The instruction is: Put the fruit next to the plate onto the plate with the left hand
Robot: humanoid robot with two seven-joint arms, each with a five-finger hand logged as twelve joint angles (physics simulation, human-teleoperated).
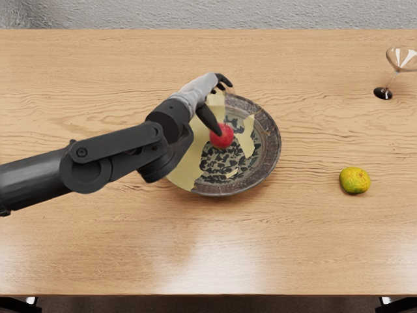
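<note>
I am looking down at the table (98,248) and reading the left hand (202,98) as hanging over the far-left part of the plate (272,140), its arm reaching in low from the left so that the wrist is covering that side of the rim. The red fruit (223,137) is lying inside the plate, close to its middle, resting on the patterned surface rather than being carried in the air. The hand is looking loose to me: the dark thumb (208,119) is pointing down and touching, or very nearly touching, the fruit's upper left side, while the other fingertips (223,80) are stretching away toward the far rim, well clear of it, so nothing is clamping the fruit. I am judging that the fingers are standing apart like this because the fruit is already being borne by the plate, and the placing itself is looking done. What is worrying me is the thumb: a round fruit could roll if the hand is dragging across it on the way out, so I am favouring a lift straight up. A yellow-green fruit (355,180) is sitting on the bare wood well to the plate's right, and a stemmed glass (399,62) is standing at the far right corner.
</note>
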